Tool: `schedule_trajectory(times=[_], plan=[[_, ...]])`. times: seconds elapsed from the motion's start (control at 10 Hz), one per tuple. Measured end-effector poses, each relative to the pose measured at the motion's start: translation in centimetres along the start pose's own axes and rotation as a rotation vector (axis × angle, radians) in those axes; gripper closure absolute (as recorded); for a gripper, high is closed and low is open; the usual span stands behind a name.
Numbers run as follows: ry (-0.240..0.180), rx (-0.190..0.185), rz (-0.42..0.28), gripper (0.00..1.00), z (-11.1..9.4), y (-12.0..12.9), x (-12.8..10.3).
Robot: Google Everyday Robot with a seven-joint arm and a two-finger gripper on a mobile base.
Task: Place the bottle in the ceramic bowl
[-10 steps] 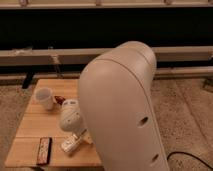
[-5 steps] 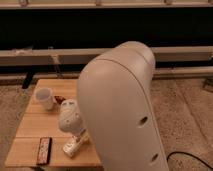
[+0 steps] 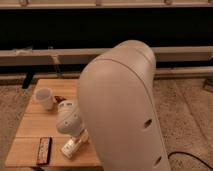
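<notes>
My gripper (image 3: 75,139) hangs under its rounded white wrist over the front middle of the wooden table (image 3: 35,127). A small white oblong thing with a pale label, my gripper's housing, sits tilted under the wrist, near the table's front edge. I cannot tell whether the bottle is held. The orange ceramic bowl is almost wholly hidden behind my arm housing. Only a small reddish sliver (image 3: 60,98) shows beside the cup, and I cannot tell if it is the bowl's rim.
A white cup (image 3: 45,98) stands at the table's back left. A dark remote-like thing (image 3: 44,150) lies at the front left. My large white arm housing (image 3: 125,110) blocks the table's right side. A dark wall and a rail run behind.
The wrist and gripper have shifted slightly toward the table's front. The white oblong thing has moved with them.
</notes>
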Motion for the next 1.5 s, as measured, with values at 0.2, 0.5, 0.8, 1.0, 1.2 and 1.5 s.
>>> schedule_trajectory(times=[0.2,0.5,0.8,1.0,1.2,1.5], plan=[[0.007,0.017,-0.005,1.0,-1.8,-0.2,0.2],[0.02,0.047,-0.015,1.0,-5.6,-0.9,0.8],[0.03,0.089,-0.02,1.0,-9.6,-1.1,2.2],[0.032,0.104,-0.021,1.0,-10.8,-0.8,3.1],[0.027,0.12,-0.031,1.0,-11.7,-0.9,3.3],[0.022,0.14,-0.045,1.0,-12.6,-0.9,3.4]])
